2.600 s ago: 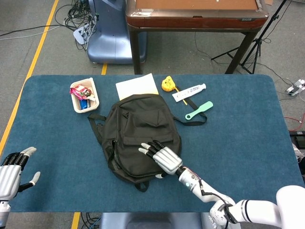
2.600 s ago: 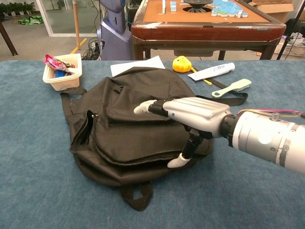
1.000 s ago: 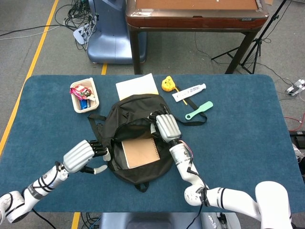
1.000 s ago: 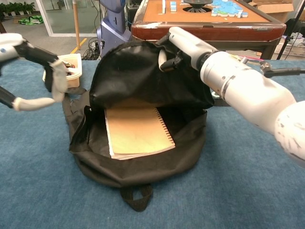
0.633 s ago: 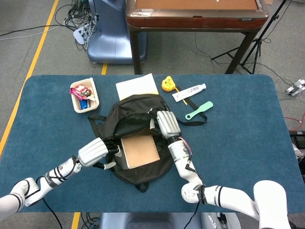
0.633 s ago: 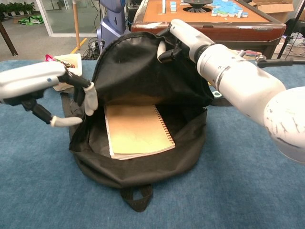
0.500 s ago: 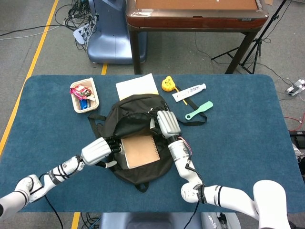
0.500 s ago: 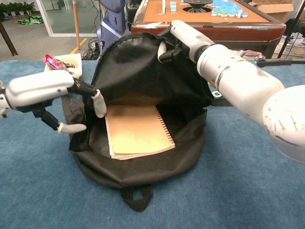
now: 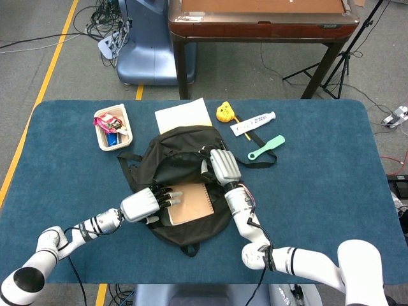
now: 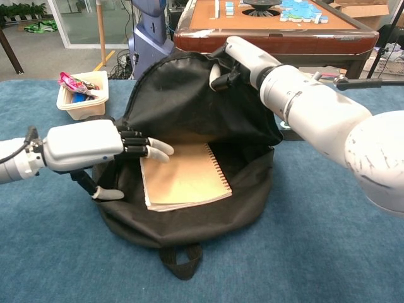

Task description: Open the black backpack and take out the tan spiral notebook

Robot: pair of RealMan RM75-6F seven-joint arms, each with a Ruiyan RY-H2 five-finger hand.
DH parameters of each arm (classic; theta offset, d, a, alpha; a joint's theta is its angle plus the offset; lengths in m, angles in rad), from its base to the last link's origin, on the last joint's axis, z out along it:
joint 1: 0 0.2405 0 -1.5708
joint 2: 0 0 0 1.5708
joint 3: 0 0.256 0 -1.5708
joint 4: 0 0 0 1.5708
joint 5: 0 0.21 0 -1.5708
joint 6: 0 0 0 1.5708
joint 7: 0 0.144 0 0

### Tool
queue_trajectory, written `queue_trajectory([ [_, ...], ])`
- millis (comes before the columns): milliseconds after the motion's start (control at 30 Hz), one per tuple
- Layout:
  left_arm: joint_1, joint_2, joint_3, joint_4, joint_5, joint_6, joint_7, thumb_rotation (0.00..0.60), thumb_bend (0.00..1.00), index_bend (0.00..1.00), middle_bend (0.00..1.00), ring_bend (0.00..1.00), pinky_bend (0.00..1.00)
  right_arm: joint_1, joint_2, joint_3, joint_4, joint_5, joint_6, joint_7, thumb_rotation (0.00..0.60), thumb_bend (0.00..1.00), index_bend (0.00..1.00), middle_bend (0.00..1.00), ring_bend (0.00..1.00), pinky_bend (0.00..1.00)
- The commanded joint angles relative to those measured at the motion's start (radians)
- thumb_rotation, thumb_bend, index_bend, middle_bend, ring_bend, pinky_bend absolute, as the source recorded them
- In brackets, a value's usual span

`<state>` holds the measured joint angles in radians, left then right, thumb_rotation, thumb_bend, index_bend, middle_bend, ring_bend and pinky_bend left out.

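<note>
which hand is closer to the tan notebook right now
Left. The left hand reaches into the backpack, fingertips over the notebook's left edge. The right hand is above it, holding the flap up.

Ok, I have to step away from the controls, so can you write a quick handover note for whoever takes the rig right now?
Right hand: grips the backpack's flap and holds it lifted.
Left hand: holds nothing; its fingers reach into the opening, over the left edge of the notebook. Contact is unclear.
The backpack lies in the middle of the table, and the notebook lies flat inside it.
Done: backpack opened, notebook exposed.
Left: grasp the notebook with the left hand and pull it out onto the table.
</note>
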<state>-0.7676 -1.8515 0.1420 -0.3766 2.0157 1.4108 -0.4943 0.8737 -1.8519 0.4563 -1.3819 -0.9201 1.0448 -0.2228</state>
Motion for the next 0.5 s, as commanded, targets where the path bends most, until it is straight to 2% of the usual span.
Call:
queue_trajectory([
  [33, -0.018, -0.025, 0.021, 0.033, -0.005, -0.002, 0.006, 0.6, 0.23, 0.14, 0.11, 0.15, 0.2, 0.004, -0.003, -0.001, 0.003, 0.006, -0.005, 0.0, 0.6, 0.9, 0.59, 0.42, 0.28, 0.07],
  [500, -0.046, -0.082, 0.059, 0.103, -0.059, -0.049, -0.032, 0.6, 0.23, 0.13, 0.11, 0.14, 0.2, 0.004, 0.003, -0.009, 0.009, 0.015, -0.003, 0.009, 0.6, 0.9, 0.58, 0.42, 0.27, 0.07],
])
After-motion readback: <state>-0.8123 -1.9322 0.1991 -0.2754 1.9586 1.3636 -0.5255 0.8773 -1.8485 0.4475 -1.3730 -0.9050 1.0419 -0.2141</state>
